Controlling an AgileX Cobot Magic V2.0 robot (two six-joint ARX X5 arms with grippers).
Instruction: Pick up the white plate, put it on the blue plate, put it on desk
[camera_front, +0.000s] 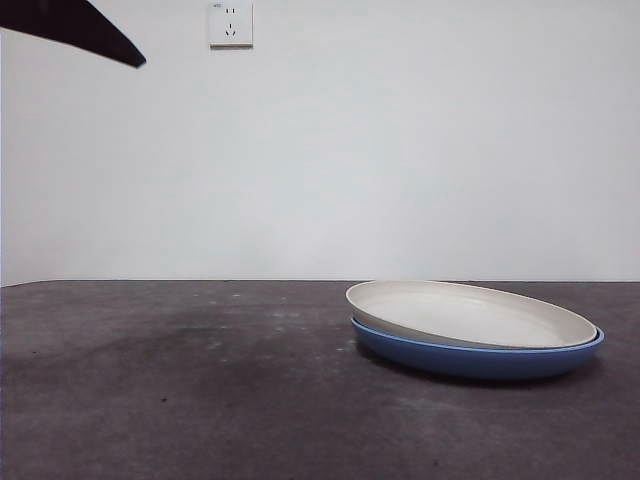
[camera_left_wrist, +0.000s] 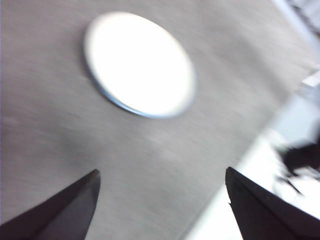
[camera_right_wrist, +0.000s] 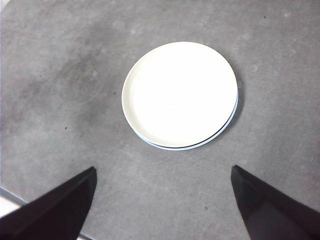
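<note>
The wide, shallow, cream-white round plate (camera_front: 470, 312) is sitting on top of the glossy medium-blue round plate (camera_front: 478, 358), and the pair is resting on the broad, dark grey-brown mottled bench (camera_front: 180, 390). In the front view the white plate is lying slightly tilted and shifted inside the blue one, so a band of blue wall is showing underneath along the near side and out to one end. From the right wrist view the white plate (camera_right_wrist: 179, 94) is covering almost all of the blue plate (camera_right_wrist: 220, 134), which is peeking out only as a thin crescent along one side, with bare bench (camera_right_wrist: 60, 75) all around the stack. The right tool (camera_right_wrist: 162, 200) is hanging well above the stack, its two black jaws spread wide apart and gripping nothing. The left tool (camera_left_wrist: 162, 200) is likewise gaping wide and carrying nothing; its view is blurred, showing the white plate (camera_left_wrist: 140, 65) as a bright oval with a thin blue rim (camera_left_wrist: 115, 102), and an edge of the bench (camera_left_wrist: 60, 125) off to one side. In the front view only a black tip of one arm (camera_front: 85, 30) is showing at a top corner.
</note>
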